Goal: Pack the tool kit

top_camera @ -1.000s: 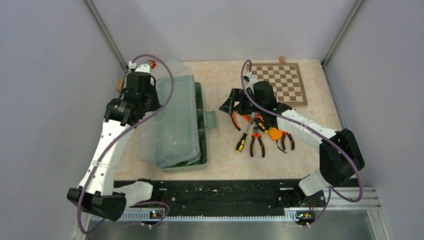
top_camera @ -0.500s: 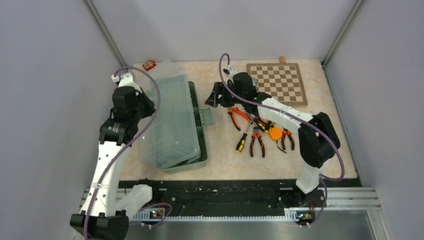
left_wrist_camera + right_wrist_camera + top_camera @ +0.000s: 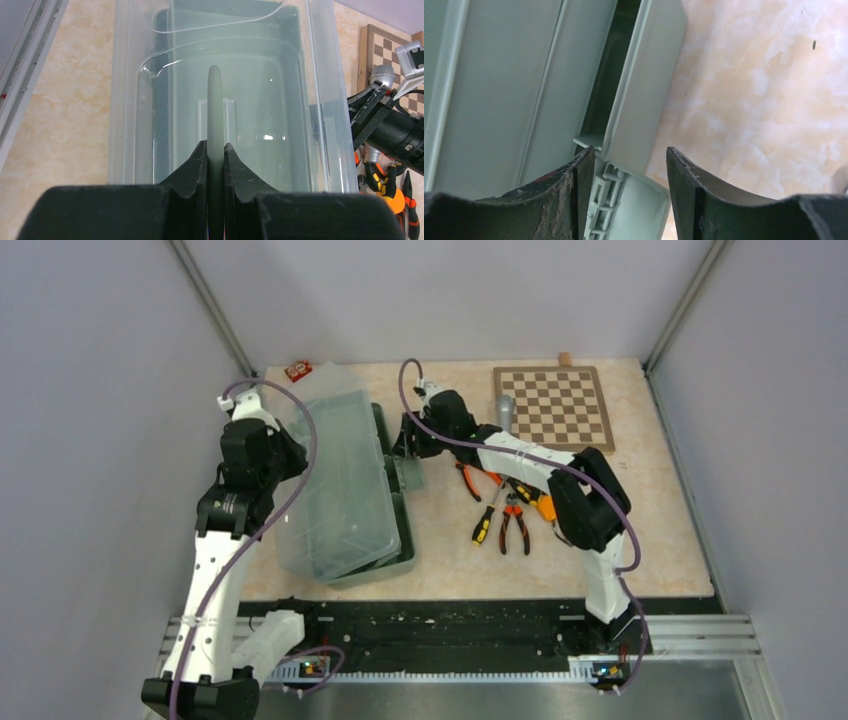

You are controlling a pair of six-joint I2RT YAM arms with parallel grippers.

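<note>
The pale-green toolbox [image 3: 400, 530] lies left of centre, and its translucent lid [image 3: 340, 480] is tilted up over it. My left gripper [image 3: 283, 452] is shut on the lid's thin pale-green handle [image 3: 214, 100]; in the left wrist view the left gripper [image 3: 215, 150] pinches it from both sides. My right gripper [image 3: 630, 160] is open astride the toolbox's front latch [image 3: 639, 100]; its left finger touches the latch and its right finger stands apart. From above, the right gripper [image 3: 405, 445] is at the box's right side. Orange-handled pliers [image 3: 515, 525], a yellow-black screwdriver [image 3: 484, 523] and an orange tape measure [image 3: 547, 506] lie right of the box.
A wooden chessboard [image 3: 560, 405] lies at the back right with a grey cylinder [image 3: 503, 410] beside it. A small red object [image 3: 297, 370] sits behind the toolbox. The right arm [image 3: 540, 465] stretches over the tools. Grey walls close in on both sides.
The right arm swung left from above the tools to the toolbox latch, and its jaws narrowed. The left arm shifted slightly to the front and left, still gripping the lid's handle.
</note>
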